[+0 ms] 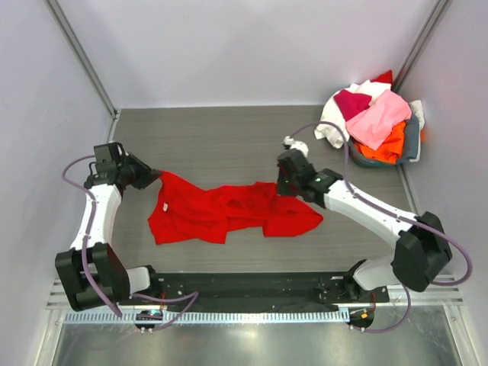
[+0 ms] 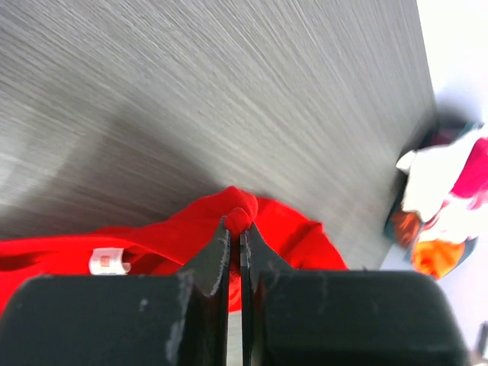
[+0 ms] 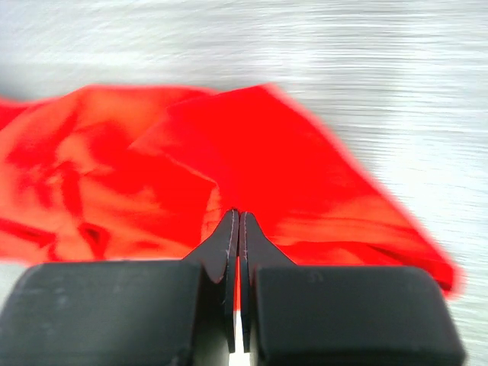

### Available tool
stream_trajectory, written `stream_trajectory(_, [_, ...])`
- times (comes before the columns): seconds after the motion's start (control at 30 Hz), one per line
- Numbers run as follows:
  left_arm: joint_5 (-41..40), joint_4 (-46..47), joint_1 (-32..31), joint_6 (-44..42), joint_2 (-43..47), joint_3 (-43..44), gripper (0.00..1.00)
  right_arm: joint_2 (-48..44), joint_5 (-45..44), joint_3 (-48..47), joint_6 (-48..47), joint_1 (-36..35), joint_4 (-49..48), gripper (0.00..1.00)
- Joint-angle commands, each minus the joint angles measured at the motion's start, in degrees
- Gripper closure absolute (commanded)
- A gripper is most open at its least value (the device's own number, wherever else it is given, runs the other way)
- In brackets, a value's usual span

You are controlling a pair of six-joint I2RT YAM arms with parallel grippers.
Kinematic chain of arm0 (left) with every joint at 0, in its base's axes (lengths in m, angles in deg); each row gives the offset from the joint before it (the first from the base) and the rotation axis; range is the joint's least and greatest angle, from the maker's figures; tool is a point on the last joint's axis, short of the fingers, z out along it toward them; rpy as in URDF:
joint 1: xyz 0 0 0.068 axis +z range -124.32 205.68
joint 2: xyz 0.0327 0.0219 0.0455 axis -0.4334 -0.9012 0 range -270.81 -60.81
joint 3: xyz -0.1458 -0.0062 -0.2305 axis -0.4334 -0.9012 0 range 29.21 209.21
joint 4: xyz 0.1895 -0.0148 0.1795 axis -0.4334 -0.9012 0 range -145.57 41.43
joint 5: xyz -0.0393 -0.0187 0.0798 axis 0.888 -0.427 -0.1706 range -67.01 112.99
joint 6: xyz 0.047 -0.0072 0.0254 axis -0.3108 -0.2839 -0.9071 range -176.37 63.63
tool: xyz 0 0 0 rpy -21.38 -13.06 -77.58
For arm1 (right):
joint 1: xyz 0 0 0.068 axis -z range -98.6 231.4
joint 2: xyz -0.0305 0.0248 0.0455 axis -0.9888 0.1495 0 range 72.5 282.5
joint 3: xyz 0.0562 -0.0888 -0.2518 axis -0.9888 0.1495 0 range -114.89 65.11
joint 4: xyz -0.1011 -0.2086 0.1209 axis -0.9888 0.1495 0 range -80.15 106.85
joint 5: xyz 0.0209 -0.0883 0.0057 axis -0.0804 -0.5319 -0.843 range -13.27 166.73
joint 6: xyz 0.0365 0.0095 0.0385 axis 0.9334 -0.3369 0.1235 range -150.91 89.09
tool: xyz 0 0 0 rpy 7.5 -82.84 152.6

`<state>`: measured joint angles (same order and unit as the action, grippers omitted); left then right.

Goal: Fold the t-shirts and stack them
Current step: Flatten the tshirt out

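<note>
A bright red t-shirt (image 1: pixel 221 212) lies crumpled and spread across the middle of the table. My left gripper (image 1: pixel 155 178) is shut on a small bunch of cloth at the shirt's far left corner; the left wrist view shows the red fold (image 2: pixel 239 218) pinched at the tips of the closed fingers. My right gripper (image 1: pixel 280 187) is shut on the shirt's far right edge; in the right wrist view the red cloth (image 3: pixel 290 175) spreads out beyond the closed fingertips. A white neck label (image 2: pixel 108 261) shows on the shirt.
A grey basket (image 1: pixel 412 143) stands at the back right corner, piled with pink (image 1: pixel 379 118), magenta (image 1: pixel 352 101), white (image 1: pixel 331 128) and orange (image 1: pixel 386 149) shirts. White walls with metal posts bound the table on the left, back and right.
</note>
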<state>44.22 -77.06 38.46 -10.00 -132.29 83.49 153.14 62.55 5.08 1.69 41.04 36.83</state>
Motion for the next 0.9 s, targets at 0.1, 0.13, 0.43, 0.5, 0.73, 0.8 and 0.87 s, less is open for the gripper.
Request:
stream_trajectory(0.1, [-1.19, 8.88, -1.0, 7.24, -8.3, 5.82, 1.0, -8.29, 5.91, 7.38, -2.45, 14.76, -0.35, 0.99])
stream_trajectory(0.13, [-1.28, 9.5, -1.43, 7.33, -9.54, 6.88, 1.0, -8.92, 6.61, 7.91, -2.63, 16.7, -0.44, 0.99])
stream_trajectory(0.43, [-1.26, 0.21, -4.51, 1.46, -19.22, 18.92, 0.39, -7.26, 9.16, 7.56, -2.8, 28.66, -1.4, 0.99])
stream_trajectory(0.5, [-3.47, -5.05, -5.48, -2.22, -18.35, 19.19, 0.34, -6.81, 9.69, 7.47, -2.98, 28.93, -2.02, 0.99])
stream_trajectory(0.73, [-6.12, -6.14, -6.62, -6.11, -6.84, 5.15, 0.43, -6.02, 11.45, 10.1, -2.89, 28.93, -4.83, 0.99])
stream_trajectory(0.8, [-5.06, -5.7, -7.23, -6.03, -4.72, 1.03, 0.48, -5.93, 12.06, 10.46, -2.89, 28.93, -5.36, 0.99])
stream_trajectory(0.87, [-4.97, -4.39, -7.41, -5.24, -3.15, -1.71, 0.5, -6.02, 12.41, 10.81, -2.89, 28.93, -5.71, 0.99])
